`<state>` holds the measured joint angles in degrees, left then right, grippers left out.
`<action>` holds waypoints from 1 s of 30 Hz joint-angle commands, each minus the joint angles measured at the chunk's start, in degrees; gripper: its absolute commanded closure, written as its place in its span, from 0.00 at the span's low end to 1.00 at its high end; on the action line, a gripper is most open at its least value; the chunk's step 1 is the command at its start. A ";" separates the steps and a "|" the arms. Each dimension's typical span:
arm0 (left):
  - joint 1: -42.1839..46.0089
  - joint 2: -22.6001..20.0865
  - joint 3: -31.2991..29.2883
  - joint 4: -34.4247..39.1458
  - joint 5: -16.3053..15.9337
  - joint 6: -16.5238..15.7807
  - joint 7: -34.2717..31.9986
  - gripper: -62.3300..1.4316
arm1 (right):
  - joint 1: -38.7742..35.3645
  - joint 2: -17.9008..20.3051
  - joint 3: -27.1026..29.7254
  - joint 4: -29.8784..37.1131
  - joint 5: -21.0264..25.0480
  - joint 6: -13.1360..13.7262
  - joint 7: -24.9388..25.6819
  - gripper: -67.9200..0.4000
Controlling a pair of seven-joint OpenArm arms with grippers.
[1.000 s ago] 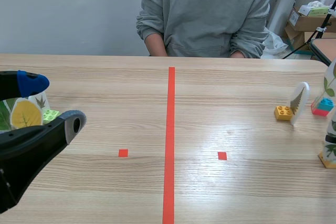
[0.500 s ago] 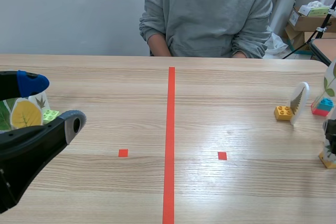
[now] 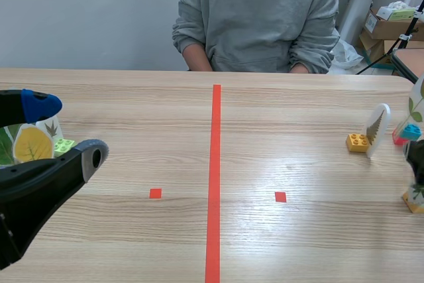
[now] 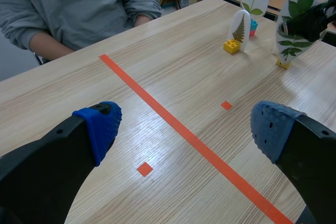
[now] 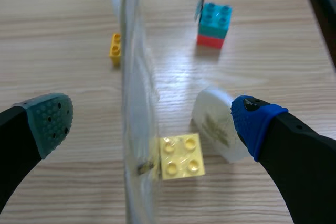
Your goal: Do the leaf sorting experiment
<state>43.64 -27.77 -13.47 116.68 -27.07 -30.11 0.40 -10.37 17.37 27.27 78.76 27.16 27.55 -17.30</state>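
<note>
Rising slightly over the last second, the right gripper [image 5: 150, 121] has opened and let go of the leaf card [image 5: 139, 77]. The person across the table has only shifted a little, and the left gripper [image 4: 187, 127] has not budged. That leaf card stands upright in a pale yellow brick [image 5: 181, 156], near the fern card [image 3: 377, 127] and on the robot's side of it. The right gripper is spread wide with the card edge-on between its pads, neither pad touching it. The left gripper, well apart from the fern card on its right, is likewise released and empty. I judge the laminated card light, thin, glossy and slick, stiff yet bendable, and top-heavy on its small base. Closing on both flat faces low, just above the brick, should hold it best.
</note>
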 commanded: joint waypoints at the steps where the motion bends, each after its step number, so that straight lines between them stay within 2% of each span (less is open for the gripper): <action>1: 0.00 0.42 -0.04 0.70 -0.42 -0.13 -0.79 0.15 | 0.50 1.55 1.92 3.34 1.97 1.09 -0.46 0.08; 6: 0.00 0.42 -0.04 0.70 -0.42 -0.13 -0.76 0.15 | -1.29 3.15 4.17 9.18 5.95 4.37 -2.99 0.08; 9: 0.00 0.42 -0.04 0.70 -0.42 -0.13 -0.76 0.15 | -2.91 5.03 4.44 12.35 8.74 8.79 -2.95 0.08; 12: 0.00 0.42 -0.04 0.70 -0.42 -0.13 -0.76 0.15 | -4.00 7.04 4.44 14.86 12.48 14.40 -2.97 0.08; 13: 0.00 0.42 -0.04 0.70 -0.42 -0.13 -0.76 0.15 | -4.22 7.63 4.44 15.69 13.90 15.17 -3.02 0.08; 22: 0.00 0.42 -0.04 0.70 -0.39 -0.11 -0.81 0.15 | -6.40 11.89 3.52 21.64 23.26 15.17 -6.82 0.08; 30: -0.02 0.42 -0.04 0.70 -0.39 -0.11 -0.85 0.15 | -8.74 13.11 -5.77 24.81 30.77 15.17 -11.39 0.08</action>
<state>43.64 -27.79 -13.47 116.68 -27.07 -30.11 0.40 -18.74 30.00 21.45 102.63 57.19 42.28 -29.19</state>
